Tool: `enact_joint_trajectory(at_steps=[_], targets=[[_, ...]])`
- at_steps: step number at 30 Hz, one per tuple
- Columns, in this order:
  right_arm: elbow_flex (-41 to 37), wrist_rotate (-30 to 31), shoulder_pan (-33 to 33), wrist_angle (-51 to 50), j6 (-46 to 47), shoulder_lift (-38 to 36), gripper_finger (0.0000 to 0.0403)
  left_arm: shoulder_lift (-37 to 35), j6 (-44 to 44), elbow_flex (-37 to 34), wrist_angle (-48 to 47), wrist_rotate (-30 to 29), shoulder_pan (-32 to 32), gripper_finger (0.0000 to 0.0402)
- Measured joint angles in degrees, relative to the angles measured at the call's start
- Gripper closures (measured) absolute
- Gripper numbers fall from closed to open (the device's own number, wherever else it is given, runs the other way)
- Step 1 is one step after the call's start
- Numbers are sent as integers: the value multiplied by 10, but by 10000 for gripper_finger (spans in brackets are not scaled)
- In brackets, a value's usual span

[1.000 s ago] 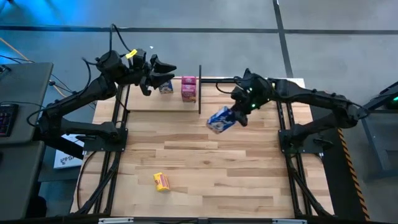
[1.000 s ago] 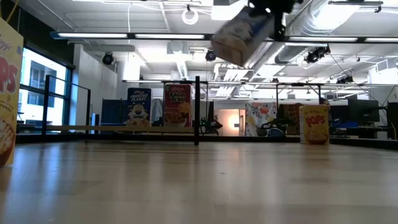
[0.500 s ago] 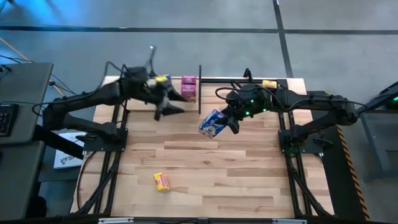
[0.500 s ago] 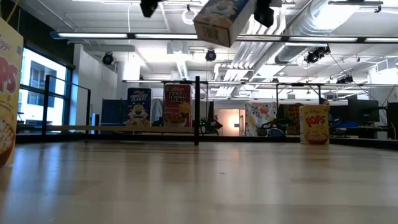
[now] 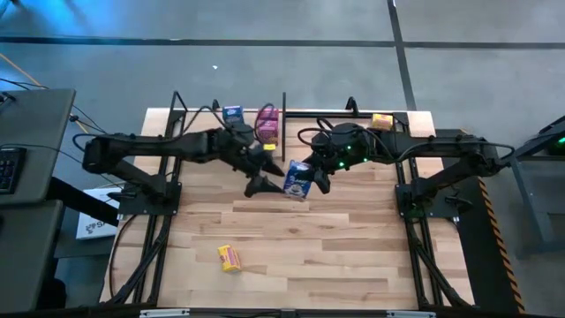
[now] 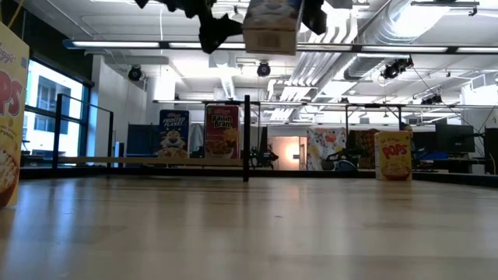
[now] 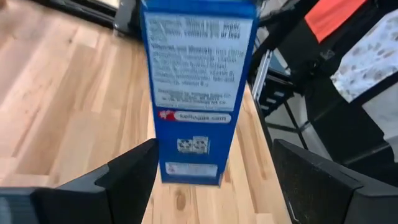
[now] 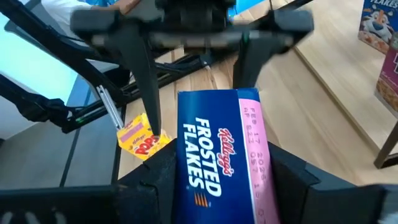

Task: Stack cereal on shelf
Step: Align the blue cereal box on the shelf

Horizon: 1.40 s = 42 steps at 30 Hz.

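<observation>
My right gripper (image 5: 311, 170) is shut on a blue cereal box (image 5: 297, 179) held above the table's middle; the box also shows in the low view (image 6: 271, 22). My left gripper (image 5: 263, 174) is open just left of it. In the left wrist view, its fingers (image 7: 130, 177) stand on either side of the box (image 7: 196, 87) without touching. A blue box (image 5: 233, 113) and pink boxes (image 5: 267, 124) stand on the shelf (image 5: 205, 125). One yellow box (image 5: 229, 257) lies near the front, and another (image 5: 380, 119) stands at the far right. My right gripper pinches the blue box between its two fingers (image 8: 155, 177), on the part of the box nearest the wrist (image 8: 205, 186). The fingers come slanting from the table's right side. The box is lifted clear of the table and stands roughly upright in the low view.
The shelf's black upright post (image 5: 283, 128) stands just beyond both grippers. The shelf's board edge (image 6: 156, 161) and its boxes show in the low view. Bare planks (image 5: 335, 238) lie toward the near edge. The arm stands' black frames (image 5: 415, 199) flank the table.
My left gripper has left the shelf and gone toward the table's right and near edges, ending beside the blue box. My right gripper has carried the box toward the table's left. The box has turned from tilted to nearly upright and stays clear of the table.
</observation>
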Motion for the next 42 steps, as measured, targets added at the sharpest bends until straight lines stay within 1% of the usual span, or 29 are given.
enact_joint_trajectory(at_steps=[6, 11, 15, 18, 22, 25, 29, 33, 37, 42], targets=[[0, -11, 0, 6, 1, 0, 236, 30, -9, 0, 39, -1, -13, 96], [0, -35, 0, 8, 9, 0, 246, 37, -4, 0, 32, -2, -11, 96], [0, -35, 0, 8, 7, 0, 265, 18, 15, 0, -8, -10, 11, 96], [0, -35, 0, 18, 7, 0, 277, -7, 31, 0, -36, -39, 31, 96], [0, -35, 0, 43, 7, 0, 282, -27, 44, 0, -31, -49, 40, 96], [0, -35, 0, 66, 8, 0, 283, -26, 45, 0, -19, -48, 24, 96], [0, -39, 0, 71, 7, 0, 283, -27, 28, -37, 79, -47, -3, 96], [0, -41, 1, 65, 4, 0, 283, -26, -19, -70, 136, -41, -11, 96], [0, -32, -2, 66, -5, 0, 284, -26, -57, -93, 180, 11, -18, 96], [0, -32, -2, 67, -10, 0, 284, -25, -100, -104, 241, 30, -16, 96]])
